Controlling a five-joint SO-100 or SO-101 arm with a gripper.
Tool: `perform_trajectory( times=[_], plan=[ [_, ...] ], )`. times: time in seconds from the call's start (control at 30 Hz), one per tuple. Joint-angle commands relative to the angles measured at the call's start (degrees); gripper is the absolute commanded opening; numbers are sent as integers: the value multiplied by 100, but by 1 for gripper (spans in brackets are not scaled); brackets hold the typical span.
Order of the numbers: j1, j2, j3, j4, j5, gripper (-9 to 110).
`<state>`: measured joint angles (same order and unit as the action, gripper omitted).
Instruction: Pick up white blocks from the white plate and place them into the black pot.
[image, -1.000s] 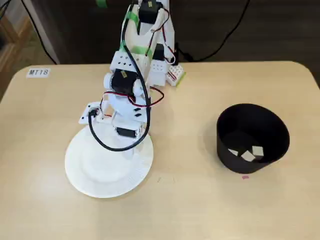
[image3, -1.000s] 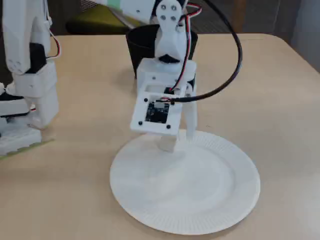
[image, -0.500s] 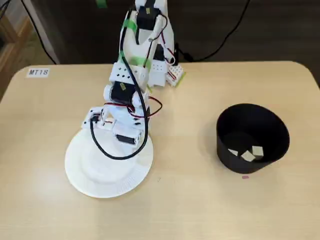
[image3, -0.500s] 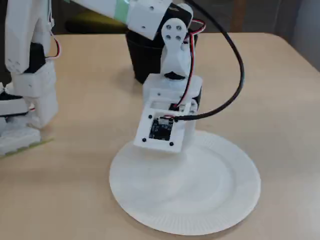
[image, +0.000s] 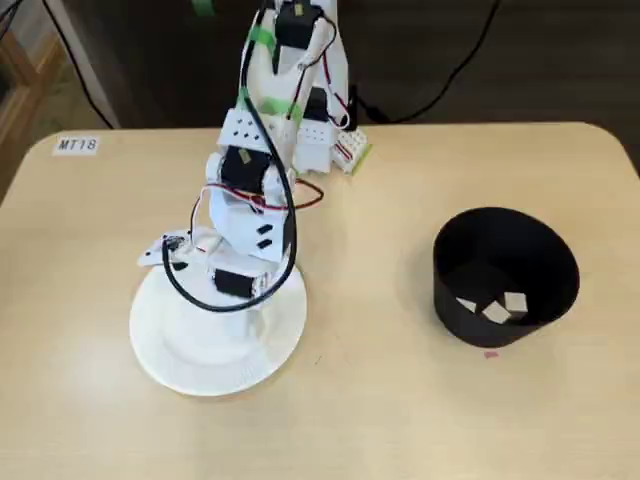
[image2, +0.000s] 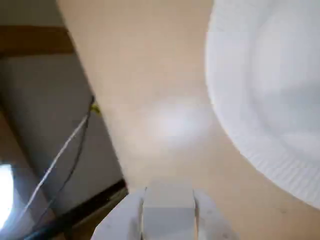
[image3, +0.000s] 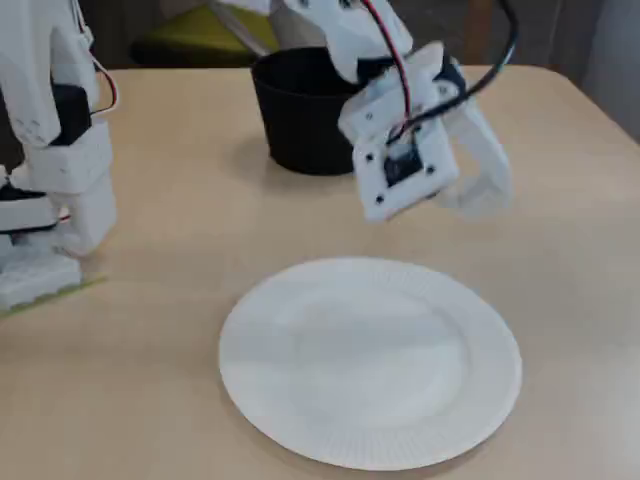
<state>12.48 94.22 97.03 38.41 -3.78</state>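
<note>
The white plate (image: 190, 350) (image3: 370, 360) lies bare under the arm, and its ribbed rim (image2: 260, 145) fills the right of the wrist view. My gripper (image2: 167, 217) (image3: 478, 192) hangs lifted above the plate's far edge. In the wrist view a white block (image2: 167, 210) sits pinched between the two white fingers. In both fixed views the fingers hide that block. The black pot (image: 505, 275) (image3: 300, 115) stands to the right in an overhead-like fixed view, apart from the gripper, with two or three white blocks (image: 497, 308) on its floor.
The arm's base (image: 310, 140) (image3: 55, 190) stands at the table's back edge with cables trailing behind. A label reading MT18 (image: 77, 145) is stuck at the back left corner. A small pink mark (image: 490, 353) lies in front of the pot.
The gripper was down on the plate a second ago. It has since risen and tilted away from the plate, carrying a white block, leaving the plate bare.
</note>
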Motion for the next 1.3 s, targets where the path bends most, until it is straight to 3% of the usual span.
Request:
perform_trajectory(
  times=[0.0, 0.2, 0.63, 1.07, 1.17, 1.27],
  plan=[
    [-580, 949, 44, -677, -18, -2],
    [-1854, 2153, 694, -1881, 141, -2],
    [-4509, 2971, 2435, -1775, 396, -2],
    [-4860, 2979, 3199, -1661, 176, -2],
    [-4764, 3059, 3208, -1564, -114, 25],
    [-4641, 3173, 3208, -1494, -246, 34]
  ],
)
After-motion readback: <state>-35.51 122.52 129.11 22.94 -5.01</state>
